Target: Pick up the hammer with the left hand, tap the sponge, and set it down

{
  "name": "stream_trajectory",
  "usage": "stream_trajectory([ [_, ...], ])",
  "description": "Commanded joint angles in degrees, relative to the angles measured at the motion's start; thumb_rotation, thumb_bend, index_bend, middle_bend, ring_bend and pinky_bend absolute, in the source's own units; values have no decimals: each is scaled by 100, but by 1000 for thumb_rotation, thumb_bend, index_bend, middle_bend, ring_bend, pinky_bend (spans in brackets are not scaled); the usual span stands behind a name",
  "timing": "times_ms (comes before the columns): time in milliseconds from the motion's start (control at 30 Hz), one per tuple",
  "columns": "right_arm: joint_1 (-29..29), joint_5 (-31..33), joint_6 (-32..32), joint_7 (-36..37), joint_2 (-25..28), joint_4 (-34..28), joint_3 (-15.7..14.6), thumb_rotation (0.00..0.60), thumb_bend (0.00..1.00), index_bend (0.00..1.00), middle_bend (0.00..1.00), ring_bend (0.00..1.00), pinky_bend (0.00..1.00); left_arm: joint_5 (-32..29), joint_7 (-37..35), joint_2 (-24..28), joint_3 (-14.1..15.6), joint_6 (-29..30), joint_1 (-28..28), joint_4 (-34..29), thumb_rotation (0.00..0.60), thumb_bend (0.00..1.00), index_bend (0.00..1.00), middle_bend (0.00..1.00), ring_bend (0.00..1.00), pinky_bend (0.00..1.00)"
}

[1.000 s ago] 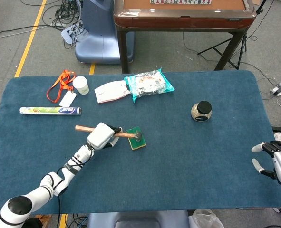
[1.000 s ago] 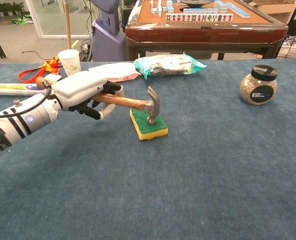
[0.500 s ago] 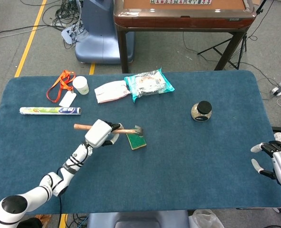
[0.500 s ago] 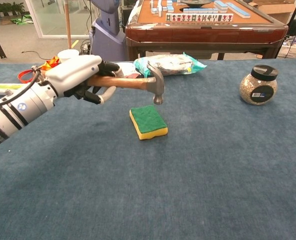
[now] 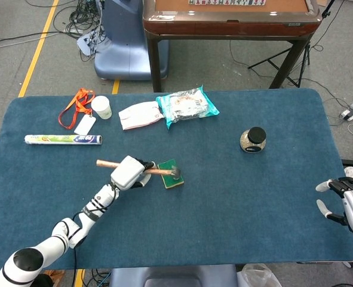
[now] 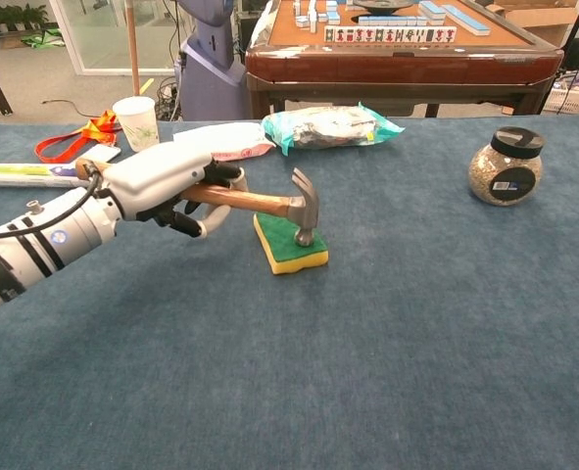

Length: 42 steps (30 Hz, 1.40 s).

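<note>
My left hand (image 6: 162, 186) (image 5: 128, 171) grips the wooden handle of the hammer (image 6: 255, 203) (image 5: 155, 171). The handle runs roughly level to the right. Its steel head (image 6: 304, 209) points down and touches the green top of the sponge (image 6: 282, 250) (image 5: 167, 177), a green and yellow block in the middle of the blue table (image 6: 397, 323). My right hand (image 5: 346, 203) hovers at the table's front right edge with its fingers spread and nothing in them; only the head view shows it.
A glass jar with a black lid (image 6: 506, 165) stands at the right. At the back lie a teal snack bag (image 6: 328, 125), a white pouch (image 5: 141, 114), a paper cup (image 6: 136, 120), an orange lanyard (image 5: 76, 107) and a foil roll (image 5: 63, 139).
The hammer was raised off the sponge half a second ago. It has come back down and its head touches the sponge again. The right hand has not moved.
</note>
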Motion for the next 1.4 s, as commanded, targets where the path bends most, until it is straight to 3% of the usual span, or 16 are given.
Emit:
stream_trajectory([
  [33, 2, -10, -4, -8, -2, -4, -6, 600, 323, 457, 451, 393, 259, -91, -309, 144, -130, 261, 73, -242, 600, 682, 795, 859, 695, 864],
  [267, -3, -26, 10, -12, 1, -15, -13, 600, 323, 457, 451, 393, 259, -113, -583, 543, -211, 709, 273, -788, 600, 682, 796, 862, 695, 864],
  [567, 1, -27, 0, -26, 0, -25, -16, 600, 323, 457, 451, 393, 259, -1, -629, 725, 35, 776, 524, -749, 600, 682, 796, 862, 695, 864],
  [1167, 7, -7, -25, -28, 7, -31, -14, 600, 323, 457, 451, 393, 259, 128, -1013, 332, 351, 721, 807, 593, 600, 682, 788, 854, 686, 862],
  [1333, 9, -14, -31, -37, 5, -35, -20, 600, 323, 457, 451, 393, 259, 137, -1104, 316, 405, 700, 872, 726, 600, 657, 725, 783, 646, 835],
  [1400, 15, -20, -42, -45, 6, -40, -24, 600, 323, 457, 451, 393, 259, 108, -1083, 312, 404, 625, 888, 718, 600, 583, 611, 671, 581, 780],
])
